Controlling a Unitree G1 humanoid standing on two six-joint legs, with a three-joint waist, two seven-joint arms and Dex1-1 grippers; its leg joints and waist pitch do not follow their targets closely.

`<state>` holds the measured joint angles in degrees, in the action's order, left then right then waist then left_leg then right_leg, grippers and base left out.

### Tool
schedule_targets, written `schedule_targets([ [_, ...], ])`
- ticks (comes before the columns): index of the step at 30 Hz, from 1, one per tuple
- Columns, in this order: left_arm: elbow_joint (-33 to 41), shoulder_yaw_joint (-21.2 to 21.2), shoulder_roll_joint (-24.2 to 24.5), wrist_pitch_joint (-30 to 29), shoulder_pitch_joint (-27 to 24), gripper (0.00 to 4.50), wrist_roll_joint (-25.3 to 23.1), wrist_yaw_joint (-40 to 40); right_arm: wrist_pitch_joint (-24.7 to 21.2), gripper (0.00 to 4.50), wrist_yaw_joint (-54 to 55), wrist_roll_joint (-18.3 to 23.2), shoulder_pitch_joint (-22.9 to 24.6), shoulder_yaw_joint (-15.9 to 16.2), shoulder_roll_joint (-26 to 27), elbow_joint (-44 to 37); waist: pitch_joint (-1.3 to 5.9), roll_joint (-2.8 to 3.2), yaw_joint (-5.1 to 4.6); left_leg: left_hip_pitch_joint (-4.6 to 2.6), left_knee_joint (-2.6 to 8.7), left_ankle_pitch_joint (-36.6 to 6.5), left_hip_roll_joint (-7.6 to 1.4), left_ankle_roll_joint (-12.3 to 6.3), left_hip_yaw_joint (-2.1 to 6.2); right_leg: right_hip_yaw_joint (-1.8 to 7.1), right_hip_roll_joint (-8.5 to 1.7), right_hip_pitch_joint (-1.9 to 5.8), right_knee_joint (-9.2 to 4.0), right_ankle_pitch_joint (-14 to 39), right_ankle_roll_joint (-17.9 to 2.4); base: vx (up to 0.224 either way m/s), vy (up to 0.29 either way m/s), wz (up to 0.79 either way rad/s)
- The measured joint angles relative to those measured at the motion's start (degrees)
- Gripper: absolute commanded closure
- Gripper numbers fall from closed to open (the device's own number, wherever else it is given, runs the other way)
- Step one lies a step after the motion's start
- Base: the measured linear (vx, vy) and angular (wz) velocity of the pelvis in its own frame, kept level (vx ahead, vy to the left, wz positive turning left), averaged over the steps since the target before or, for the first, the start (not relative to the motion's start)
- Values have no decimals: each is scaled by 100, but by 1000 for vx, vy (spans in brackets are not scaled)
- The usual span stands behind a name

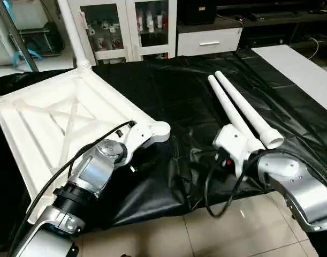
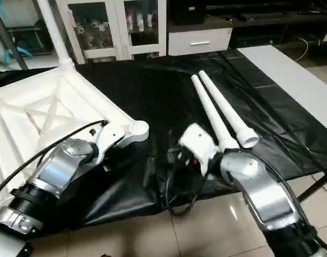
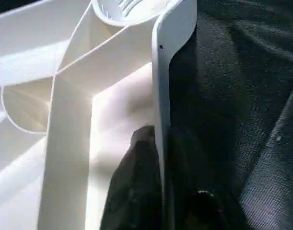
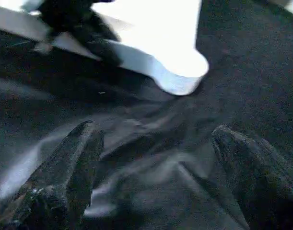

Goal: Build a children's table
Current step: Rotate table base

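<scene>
Tabletop lies upside down on the black surface, left pincer clamping its rim near an empty corner socket. Two loose legs lie beside it; right pincer, released, should probably grasp one next.

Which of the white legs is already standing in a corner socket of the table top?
The leg at the far corner of the table top stands upright in its socket. The two loose legs lie side by side on the black cloth.
</scene>
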<state>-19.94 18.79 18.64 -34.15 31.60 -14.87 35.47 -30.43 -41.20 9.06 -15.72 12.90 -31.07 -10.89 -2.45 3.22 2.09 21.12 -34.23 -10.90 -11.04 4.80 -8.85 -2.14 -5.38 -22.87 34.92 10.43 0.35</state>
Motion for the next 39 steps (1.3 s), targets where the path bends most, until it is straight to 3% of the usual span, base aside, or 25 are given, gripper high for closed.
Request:
schedule_targets([
  [4,-182,71,227,357,-99,351,-137,-167,2,54,85,-22,7,-6,26,8,-1,0,-71,4,6,0,-2,2,5,-8,11,-1,3,3,16,0,0,0],
  [5,-193,69,288,417,-117,379,-135,-167,2,54,92,-23,9,-7,33,9,-1,0,-84,1,9,0,-3,3,10,-9,14,-1,3,14,36,0,0,0],
  [10,-397,-9,516,735,-139,405,-52,-128,67,54,119,-23,8,-8,67,35,-1,0,-173,-3,21,1,-3,5,19,-9,18,-5,4,16,41,0,0,0],
  [18,-502,-155,831,980,-181,420,112,81,81,54,136,-26,4,-13,80,42,-5,-9,-245,0,23,0,-6,5,19,-7,16,-21,3,-2,12,0,0,0],
  [22,-211,-248,1326,1254,-513,423,287,442,113,54,138,-49,3,-24,66,46,-9,-14,-317,5,48,-3,-8,7,17,-11,21,-30,0,0,14,0,0,0],
  [28,299,-438,1678,1164,-914,427,429,731,125,54,144,-70,2,-66,63,66,-16,-25,-291,-2,56,-3,-16,8,9,-14,20,-38,-6,4,18,0,0,0],
  [29,404,-470,1699,1068,-961,375,467,783,126,54,145,-69,1,-65,67,71,-20,-31,-286,-5,56,-3,-15,8,8,-14,19,-39,-8,4,18,0,0,0],
  [34,846,-643,1789,452,-1128,331,674,901,126,54,149,-69,-1,-66,113,114,-29,-51,-221,-7,55,-2,-10,9,5,-12,15,-39,-2,2,16,0,0,0],
  [39,1324,-955,1805,300,-1170,300,956,993,126,54,142,-64,-56,-66,126,210,-36,-64,-131,-5,40,0,-14,10,0,-8,13,-35,2,2,15,0,0,0],
])
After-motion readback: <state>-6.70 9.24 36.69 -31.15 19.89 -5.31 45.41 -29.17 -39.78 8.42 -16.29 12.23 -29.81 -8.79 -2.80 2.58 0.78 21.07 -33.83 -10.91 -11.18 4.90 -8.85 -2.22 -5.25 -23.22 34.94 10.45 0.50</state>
